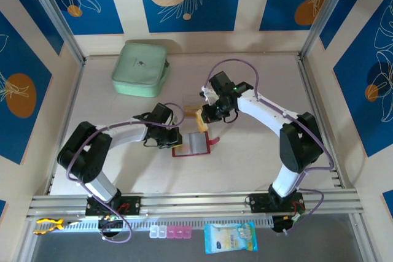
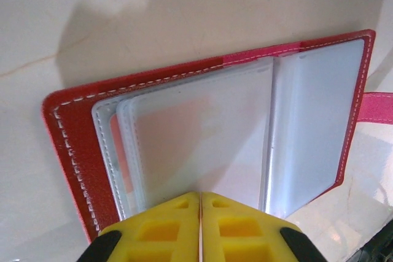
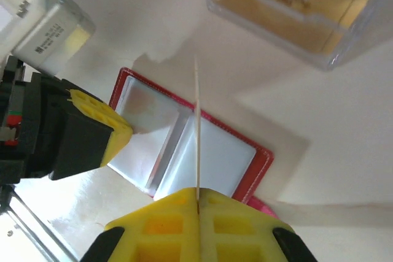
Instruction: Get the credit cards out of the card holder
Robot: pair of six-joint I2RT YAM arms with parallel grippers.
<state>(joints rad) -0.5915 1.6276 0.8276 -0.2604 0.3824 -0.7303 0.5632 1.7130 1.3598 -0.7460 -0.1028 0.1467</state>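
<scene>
Surface [image 1: 258,164] of pale beige is seen beneath both arms. A mint-green zip case [image 1: 140,69] is set well apart from the card holder [image 1: 195,144], beyond it and to its left. The card holder, dark red, is laid open flat near the middle of the surface, its greyish clear sleeves [image 2: 202,133] turned upward and its snap tab pointing right. The left pincer [image 2: 200,216] is placed at the holder's left edge, fingers slightly apart, tips against the sleeves; whether a sleeve is pinched cannot be told. The right pincer [image 3: 198,204] is held just beyond the holder, above it. A clear plastic box [image 3: 288,10] with tan contents lies just beyond the holder. A yellowish-tan credit card [image 3: 196,127], viewed edge-on, is pinched upright by the right pincer.
</scene>
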